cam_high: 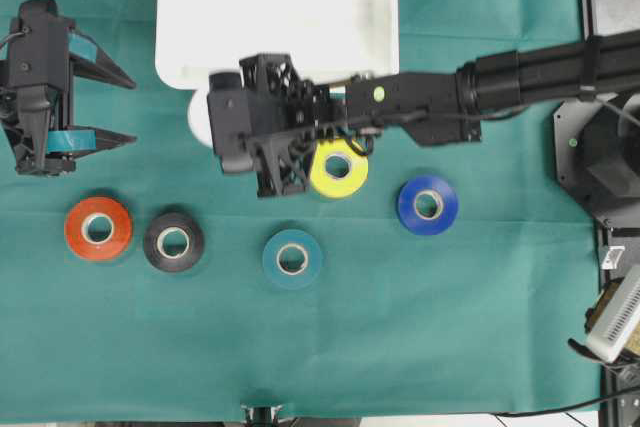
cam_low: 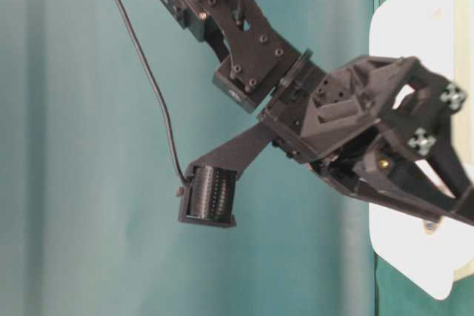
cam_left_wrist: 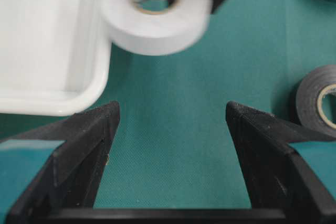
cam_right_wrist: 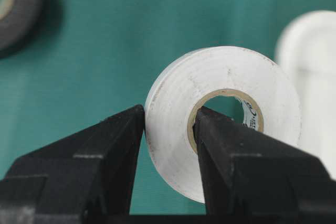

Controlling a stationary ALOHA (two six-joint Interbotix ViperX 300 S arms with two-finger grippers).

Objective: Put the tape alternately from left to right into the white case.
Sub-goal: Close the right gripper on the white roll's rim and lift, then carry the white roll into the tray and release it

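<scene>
Right gripper [cam_right_wrist: 169, 124]: pinched on the wall of the white roll [cam_right_wrist: 223, 116], one finger outside, one in the core.
White roll: held off the cloth, just beside the white case [cam_high: 280, 7], at its lower left corner.
Left gripper [cam_high: 105, 107]: spread wide, nothing held, left of the case.
Yellow roll [cam_high: 338, 169]: below the case, partly under the right arm.
Blue roll [cam_high: 428, 205]: below the case, to the right.
Teal roll [cam_high: 292, 258], black roll [cam_high: 173, 241], orange-red roll [cam_high: 98, 228]: lined up on the green cloth [cam_high: 450, 347], well below the case.
</scene>
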